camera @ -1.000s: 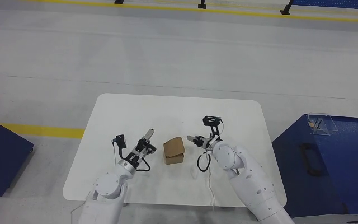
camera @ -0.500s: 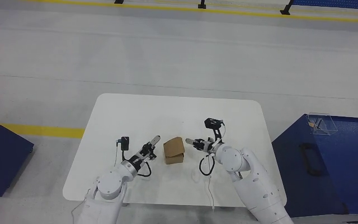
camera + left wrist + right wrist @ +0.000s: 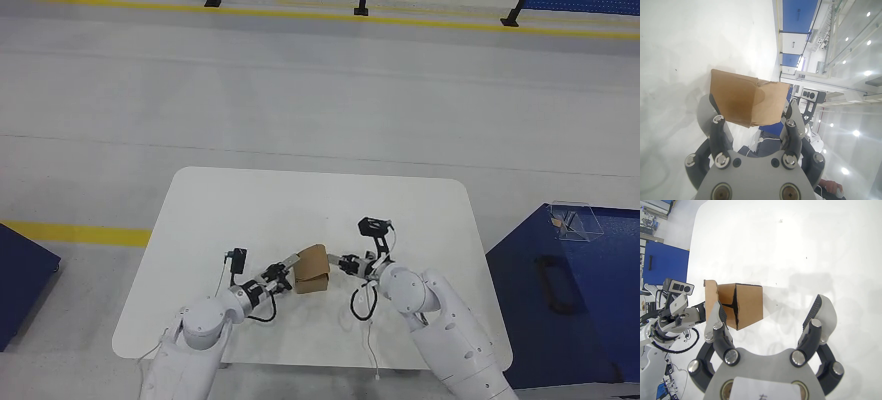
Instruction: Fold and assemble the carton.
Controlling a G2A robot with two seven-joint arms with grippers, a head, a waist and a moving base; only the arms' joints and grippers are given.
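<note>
Both grippers had closed in on the carton point(image 3: 312, 268), near the worktop's point(image 3: 300, 200) middle: left gripper point(image 3: 288, 264) at its 9 o'clock, jaws spread astride it; right gripper point(image 3: 337, 261) at 3 o'clock, wide open, empty.

Bright, even overhead light leaves the white tabletop point(image 3: 300, 205) and the floor point(image 3: 320, 90) at 12 o'clock nearly washed out. Ceiling lamps point(image 3: 867, 73) flare as glare spots. The carton point(image 3: 742, 304) casts a soft pale shadow point(image 3: 772, 300). Wrist views bow at their edges.
</note>
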